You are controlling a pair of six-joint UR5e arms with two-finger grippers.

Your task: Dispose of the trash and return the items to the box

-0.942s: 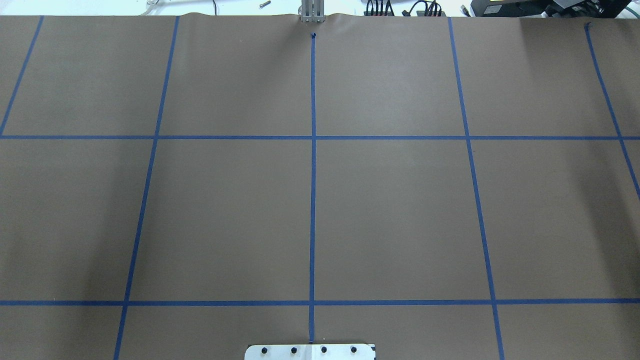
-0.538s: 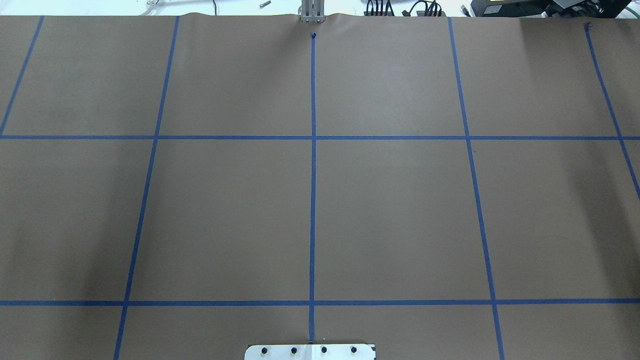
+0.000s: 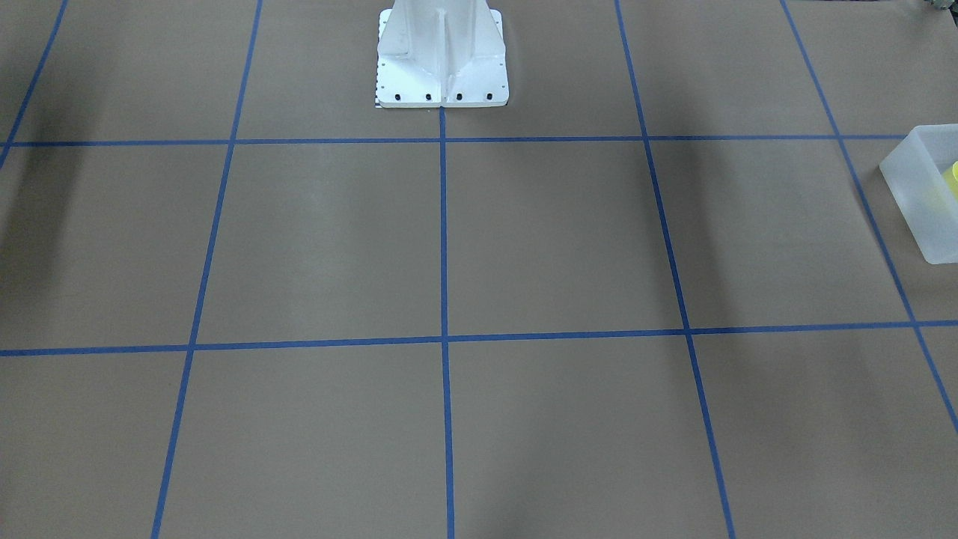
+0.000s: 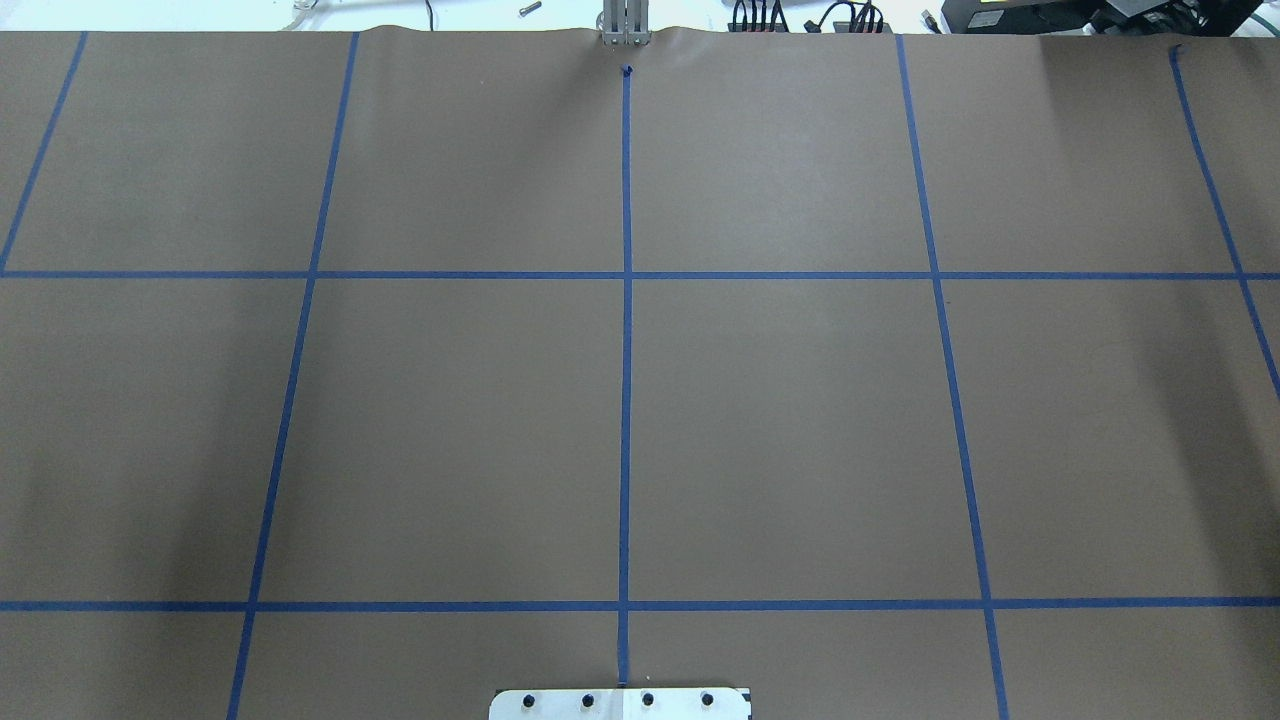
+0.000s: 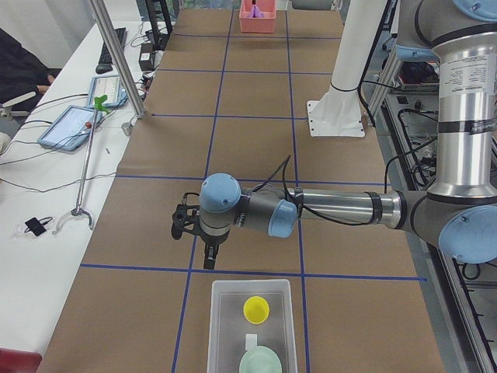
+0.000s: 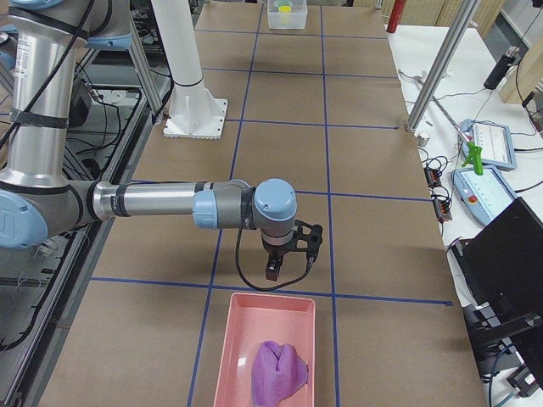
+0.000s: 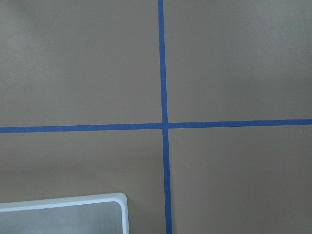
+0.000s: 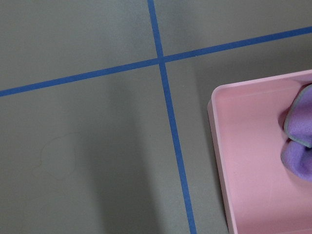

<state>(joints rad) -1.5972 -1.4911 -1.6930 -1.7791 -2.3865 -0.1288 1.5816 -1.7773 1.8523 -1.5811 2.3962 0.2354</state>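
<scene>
Table is covered in brown paper [image 4: 800,430], gridded with blue tape [image 4: 626,400]. I see soft, broad shadows across it. A white bench [image 5: 39,202] on the operators' side holds a tablet [image 5: 70,127] and loose cables. An aluminium post [image 5: 118,58] stands at the table edge. A black screen [image 6: 501,254] is near the right end.

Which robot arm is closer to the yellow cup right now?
Left. The left gripper hangs just outside the frosted bin holding the yellow cup; the right gripper is far off at the opposite end, beside the pink tray.
</scene>
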